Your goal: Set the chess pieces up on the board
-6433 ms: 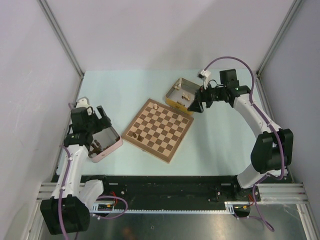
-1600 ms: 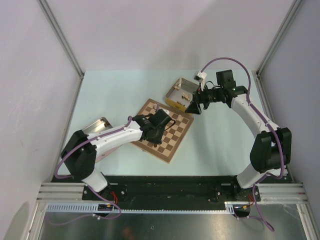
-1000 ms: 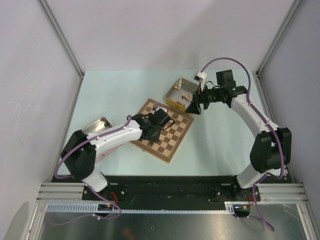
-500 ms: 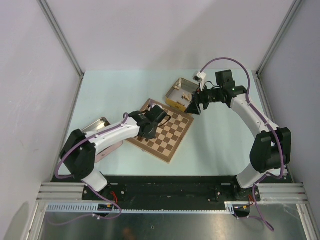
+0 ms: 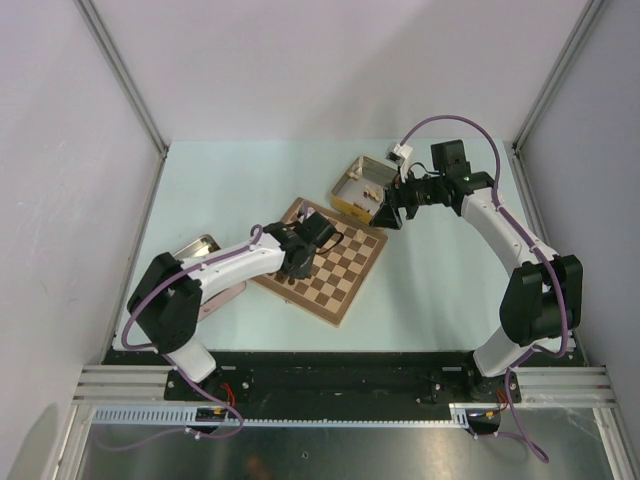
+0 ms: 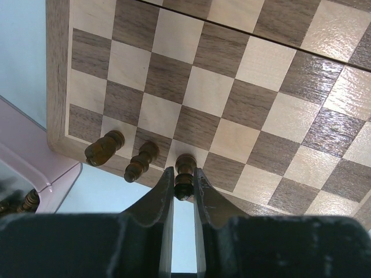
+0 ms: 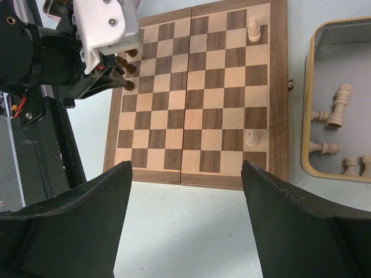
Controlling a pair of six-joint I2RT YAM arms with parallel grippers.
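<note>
From the near edge of the table (image 5: 440, 290) the left arm stretches up and to the right, out to the board (image 5: 335, 270). The board lies turned cornerwise in the middle of the top view.

The left gripper (image 6: 183, 174) is pinched shut on a dark piece (image 6: 185, 163), with its fingers (image 6: 159, 197) pressed to either side. That piece stands upright over the board's edge row, in the lower middle of the left wrist view, on the third square from the corner. I cannot tell whether its foot touches the wood. Two more dark pieces (image 6: 141, 162) stand just left of it in the same row, one on each square, apart from each other.

Off that corner, at the lower left of the same view, sits the pink tin (image 6: 35, 171) with something dark and blurred inside.

Farther across the board, two pale pieces (image 7: 250, 138) stand well apart near its right edge in the right wrist view. One is at the top corner and the other is lower down.

The right gripper (image 5: 388, 214) hangs above the gap between the board's far right corner and the yellow tin (image 7: 305, 116). Its jaws are spread wide and hold nothing. Several pale pieces lie and stand in that tin, at the right edge of the right wrist view.
</note>
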